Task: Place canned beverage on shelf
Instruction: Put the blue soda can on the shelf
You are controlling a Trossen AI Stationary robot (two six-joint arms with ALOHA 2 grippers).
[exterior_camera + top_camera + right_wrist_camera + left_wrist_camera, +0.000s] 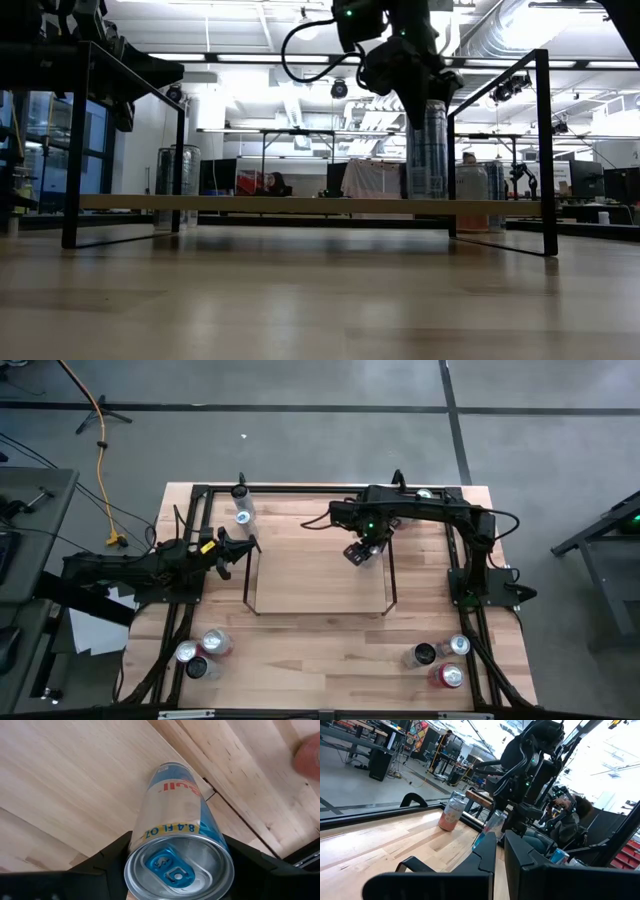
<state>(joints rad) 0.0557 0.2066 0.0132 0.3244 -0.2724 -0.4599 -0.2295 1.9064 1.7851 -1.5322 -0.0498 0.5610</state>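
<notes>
The shelf (pixel 318 582), a low light-wood board with black wire frames at its short ends, stands mid-table. My right gripper (pixel 362 552) is over the board's far right part, shut on a silver-and-blue can (pixel 428 150) that stands upright with its blue-tabbed top (pixel 177 865) facing the wrist camera. In the low view the can's base (pixel 428 195) is level with the board's top; I cannot tell whether it touches. My left gripper (pixel 246 545) waits shut at the shelf's left end, holding nothing. My right gripper pinches the can's upper wall (pixel 140 836), just under the top rim, between its two fingers (pixel 107 860), one on each side. The fingers come from above, pointing down. The can sits upright in the hold, its lower end just inside the shelf's far right post (pixel 451 160).
A pink can (pixel 241 513) stands on the table beyond the shelf's far right corner. Several cans cluster at the near left (pixel 202 650) and three at the near right (pixel 440 660). Black rails (pixel 463 560) border the tabletop. The board's middle and left are bare.
</notes>
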